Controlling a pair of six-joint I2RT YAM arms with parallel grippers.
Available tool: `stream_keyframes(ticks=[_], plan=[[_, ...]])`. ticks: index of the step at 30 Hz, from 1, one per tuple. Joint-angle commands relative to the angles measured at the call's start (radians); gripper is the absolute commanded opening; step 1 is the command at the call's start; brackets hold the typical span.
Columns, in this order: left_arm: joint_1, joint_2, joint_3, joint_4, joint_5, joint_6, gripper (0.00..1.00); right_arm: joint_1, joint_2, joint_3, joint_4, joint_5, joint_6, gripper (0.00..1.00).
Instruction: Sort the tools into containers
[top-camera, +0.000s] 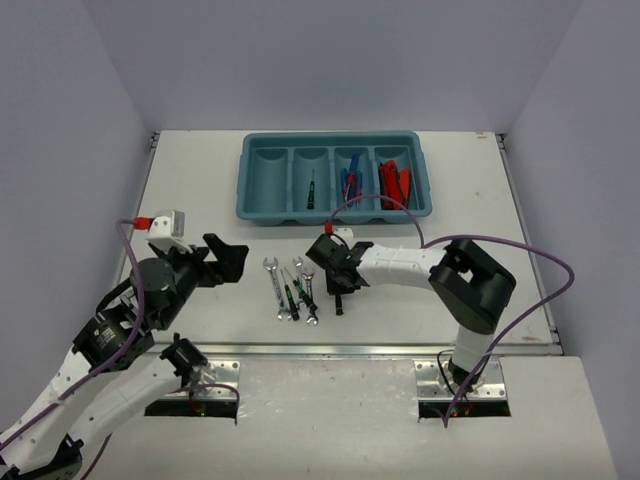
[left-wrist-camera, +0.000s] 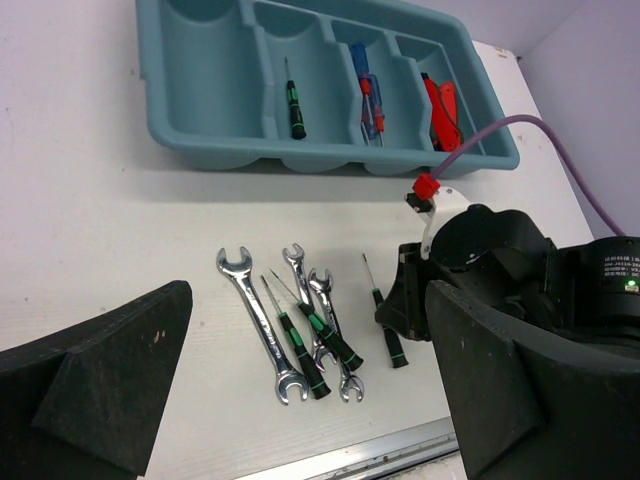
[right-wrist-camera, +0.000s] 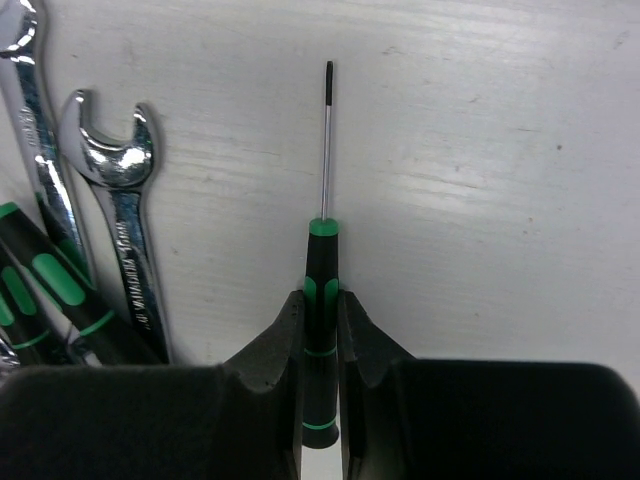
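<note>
The right pincer (right-wrist-camera: 321, 310) is seen clenched on the handle of a lone green-black driver (right-wrist-camera: 321, 255), with one finger pressed against each side of that handle. The thin shaft is pointed away from the pincer over the white table (right-wrist-camera: 500, 150). Whether this driver rests on the surface or is held just clear of it cannot be told. Just beside it, on the side toward the left arm, a loose pile is found near the front edge of the table, between the two arms. In the pile, three silver wrenches (left-wrist-camera: 258, 325) and two pile drivers (left-wrist-camera: 300, 355) with green-black handles are laid roughly parallel and partly overlapped. The lone green-black driver is kept apart from this pile by a narrow strip of bare table. The left pincer (top-camera: 228, 258) is held fully released, nothing being gripped between its wide-spread fingers, and it hangs to the left of the pile without touching it. The teal tray (top-camera: 300, 215) is set at the far side of the table, well apart from the pile. One tray driver (top-camera: 310, 188) is lodged in its second compartment from the left, blue-handled screwdrivers (top-camera: 350, 182) are gathered in the third, and red-and-black utility knives (top-camera: 393, 180) are laid in the rightmost.
</note>
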Motion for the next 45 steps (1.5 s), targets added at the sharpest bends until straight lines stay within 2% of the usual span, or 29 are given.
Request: stream_keyframes(ticks=[1,5,7,9,12,13,16,18,20,21,25,31,42,43,45], plan=[[0.000,0.022,-0.007,0.048,0.019,0.015,1.00,-0.025,-0.056,-0.032,-0.030,0.003,-0.062,0.00],[0.000,0.028,-0.010,0.058,0.046,0.025,1.00,-0.027,-0.240,-0.164,0.120,-0.061,-0.176,0.00],[0.000,0.032,-0.005,0.079,0.138,0.041,1.00,-0.027,-0.421,-0.245,0.205,-0.142,-0.261,0.00],[0.000,0.040,-0.009,0.111,0.193,0.022,1.00,-0.026,-0.494,-0.301,0.257,-0.182,-0.312,0.00],[0.000,0.004,-0.138,0.381,0.487,-0.078,1.00,-0.030,-0.708,-0.373,0.270,-0.178,-0.361,0.00],[0.000,-0.004,-0.193,0.479,0.541,-0.111,1.00,-0.030,-0.751,-0.387,0.274,-0.199,-0.373,0.00],[0.000,0.023,-0.409,0.968,0.745,-0.228,1.00,-0.030,-0.909,-0.452,0.362,-0.368,-0.419,0.00],[0.000,0.106,-0.455,1.168,0.810,-0.301,0.99,-0.030,-1.007,-0.492,0.427,-0.479,-0.435,0.00],[-0.011,0.203,-0.459,1.260,0.822,-0.320,0.96,-0.031,-1.090,-0.506,0.434,-0.494,-0.436,0.00],[-0.011,0.204,-0.456,1.281,0.820,-0.318,0.94,-0.031,-1.091,-0.506,0.434,-0.494,-0.438,0.00],[-0.051,0.344,-0.428,1.377,0.814,-0.314,0.80,-0.030,-1.134,-0.504,0.443,-0.558,-0.447,0.00],[-0.095,0.422,-0.411,1.491,0.806,-0.326,0.57,-0.031,-1.120,-0.502,0.475,-0.585,-0.436,0.00],[-0.126,0.544,-0.344,1.457,0.789,-0.296,0.15,-0.031,-1.082,-0.496,0.583,-0.661,-0.412,0.00],[-0.127,0.552,-0.327,1.445,0.788,-0.287,0.01,-0.031,-1.078,-0.494,0.587,-0.660,-0.409,0.00],[-0.127,0.558,-0.287,1.395,0.787,-0.262,0.00,-0.031,-1.068,-0.493,0.588,-0.646,-0.413,0.00]])
